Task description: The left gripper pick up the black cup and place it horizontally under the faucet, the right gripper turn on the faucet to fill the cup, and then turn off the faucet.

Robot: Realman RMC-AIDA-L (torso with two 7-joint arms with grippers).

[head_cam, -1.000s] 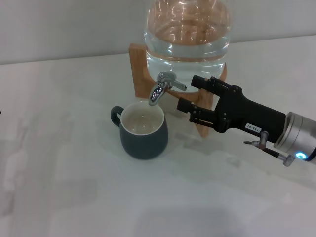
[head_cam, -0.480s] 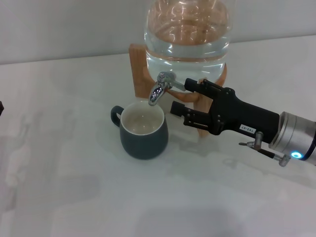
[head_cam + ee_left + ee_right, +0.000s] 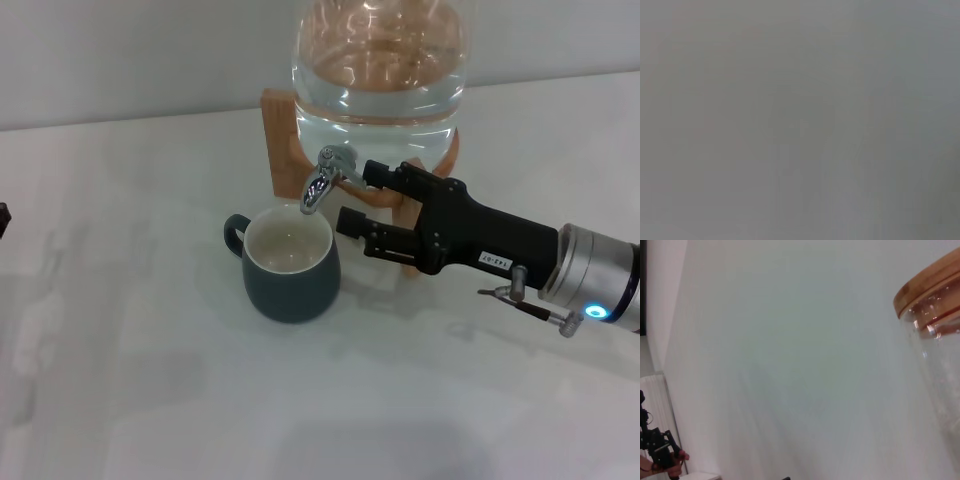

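While the black cup [image 3: 290, 265] stands upright on the white table [image 3: 150, 400] beneath the faucet [image 3: 325, 178] of the glass jar [image 3: 378, 65] on its wooden stand [image 3: 283, 140], the right gripper [image 3: 357, 197] reaches in, its 2 fingers [image 3: 385, 176] spread, holding nothing, the upper one meeting the faucet's lever.

The head camera looks down on the counter [image 3: 150, 400] and water jar [image 3: 380, 70]; the right wrist camera, close beside it, shares only that jar [image 3: 940, 340].
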